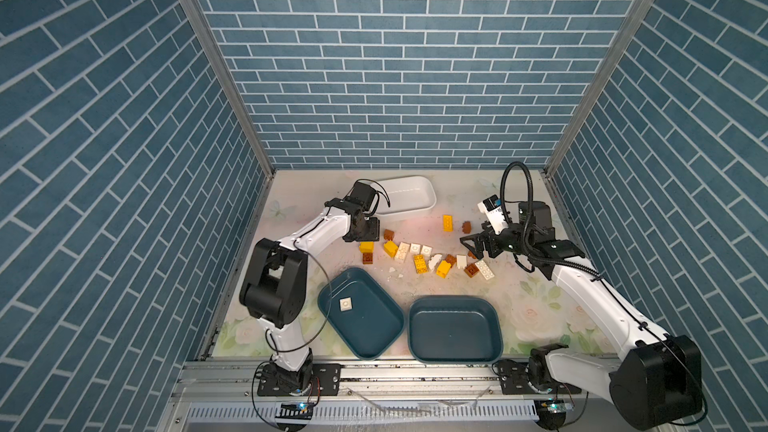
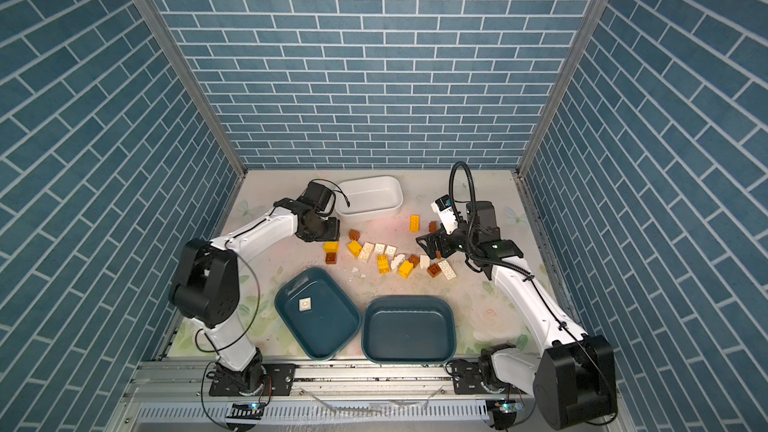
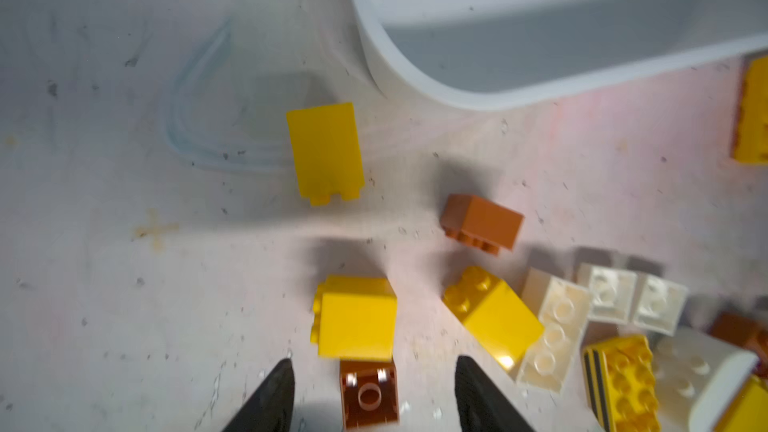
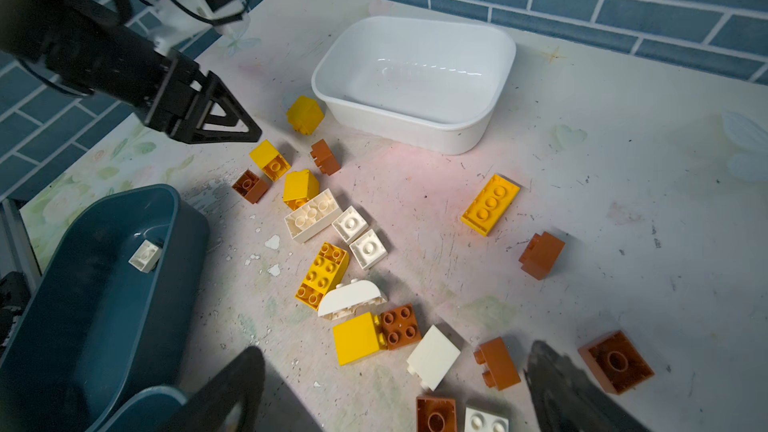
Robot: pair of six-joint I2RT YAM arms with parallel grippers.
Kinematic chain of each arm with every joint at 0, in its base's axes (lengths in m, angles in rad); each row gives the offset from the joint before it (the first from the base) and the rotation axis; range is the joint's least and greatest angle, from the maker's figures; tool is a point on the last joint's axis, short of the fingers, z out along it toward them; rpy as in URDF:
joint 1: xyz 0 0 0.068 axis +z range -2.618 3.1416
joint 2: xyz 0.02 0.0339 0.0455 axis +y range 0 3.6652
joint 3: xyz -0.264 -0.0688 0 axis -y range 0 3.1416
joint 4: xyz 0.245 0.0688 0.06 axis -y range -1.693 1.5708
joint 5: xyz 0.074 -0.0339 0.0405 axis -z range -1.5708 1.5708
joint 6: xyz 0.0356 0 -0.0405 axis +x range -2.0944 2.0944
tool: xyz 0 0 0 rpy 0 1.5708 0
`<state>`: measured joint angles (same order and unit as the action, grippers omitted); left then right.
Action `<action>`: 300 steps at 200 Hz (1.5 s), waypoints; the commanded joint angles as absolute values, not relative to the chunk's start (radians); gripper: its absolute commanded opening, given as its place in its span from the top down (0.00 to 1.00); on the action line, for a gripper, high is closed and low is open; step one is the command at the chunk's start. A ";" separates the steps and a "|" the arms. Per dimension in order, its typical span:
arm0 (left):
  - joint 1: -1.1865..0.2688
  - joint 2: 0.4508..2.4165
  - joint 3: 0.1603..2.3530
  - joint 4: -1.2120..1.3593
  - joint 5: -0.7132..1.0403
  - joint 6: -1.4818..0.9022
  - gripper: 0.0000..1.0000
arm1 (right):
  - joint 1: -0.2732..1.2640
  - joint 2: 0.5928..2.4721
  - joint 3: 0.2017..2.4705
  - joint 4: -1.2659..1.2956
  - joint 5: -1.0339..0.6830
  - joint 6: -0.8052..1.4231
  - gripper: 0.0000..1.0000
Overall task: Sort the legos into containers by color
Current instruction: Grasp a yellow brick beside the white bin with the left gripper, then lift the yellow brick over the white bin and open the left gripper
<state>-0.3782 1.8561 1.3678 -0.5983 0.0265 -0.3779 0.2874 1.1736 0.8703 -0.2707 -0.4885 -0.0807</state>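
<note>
The left end effector (image 3: 374, 361), fingers spread and empty, hangs over the legos (image 1: 420, 263). The right end effector (image 4: 397, 347) gapes wide too. Glossy studded yellow, brown and cream bricks lie scattered on the table (image 1: 415, 220) between the containers (image 1: 409, 197). One white brick (image 1: 345, 304) sits in a teal tub (image 1: 370, 328).

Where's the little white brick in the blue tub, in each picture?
In a top view: white brick, inside the left blue tub.
In a top view: white brick, same tub.
Left wrist: not in it.
Right wrist: white brick inside the blue tub.
Shared landmark: the white tub.
</note>
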 commanded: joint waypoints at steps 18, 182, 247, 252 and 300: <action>-0.349 2.030 1.528 -0.528 -0.059 -0.368 0.37 | 0.290 1.149 0.861 -0.258 -0.450 -0.057 0.02; -0.318 2.051 1.562 -0.587 -0.010 -0.284 0.78 | 0.288 1.160 0.900 -0.318 -0.426 -0.103 0.01; -0.319 1.915 1.629 -0.679 0.012 -0.234 0.76 | 0.289 1.151 0.897 -0.293 -0.422 -0.086 0.01; -0.319 1.916 1.638 -0.673 0.016 -0.230 0.76 | 0.287 1.150 0.898 -0.290 -0.421 -0.084 0.01; -0.319 2.071 1.831 -0.583 0.055 -0.200 0.76 | 0.288 1.163 0.914 -0.265 -0.419 -0.067 0.02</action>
<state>-0.3191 1.9762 1.7481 -0.6247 0.0292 -0.2291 0.2871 1.1629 0.8722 -0.2886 -0.4282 -0.0750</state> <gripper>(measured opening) 0.350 0.985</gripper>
